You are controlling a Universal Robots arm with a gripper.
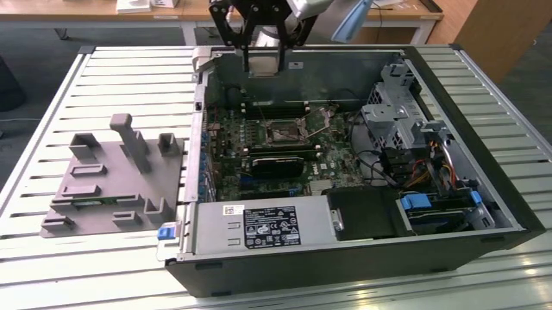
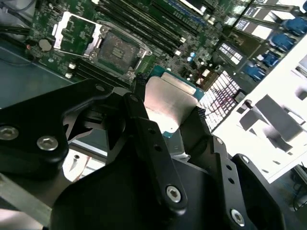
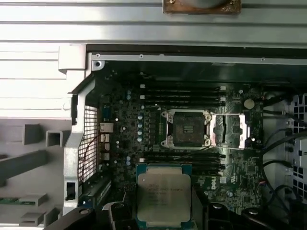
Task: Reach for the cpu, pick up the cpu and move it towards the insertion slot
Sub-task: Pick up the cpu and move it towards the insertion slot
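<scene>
A slatted metal counter [image 1: 112, 77] carries an open computer case [image 1: 448, 213], and beside it, toward the exterior view's left, a grey tray [image 1: 103, 194] with upright posts is set. Inside the case a green circuit board [image 1: 258, 148] is laid flat, with a long black card [image 1: 278, 165] across it. The insertion slot [image 1: 283, 131] is seen as a square dark socket in a silvery frame, its cover plate folded open beside it in both wrist views.

The hand [image 1: 263, 64] is held high above the inside of the case, well apart from the slot. It is clamped on the cpu [image 1: 264, 63], which is gripped by two opposite edges between the black fingers [image 2: 144, 124], with its shiny metal top [image 3: 163, 199] left bare.

The chip is judged to be light, stiff and flat, so little force should be needed to carry it. The polished lid is likely slippery, and the underside contacts and the socket pins are taken to be fragile. The thin side edges are therefore judged the right place for a hold, kept level and square. The task is judged to be at the carrying stage, with the chip lifted but not yet over the socket.
</scene>
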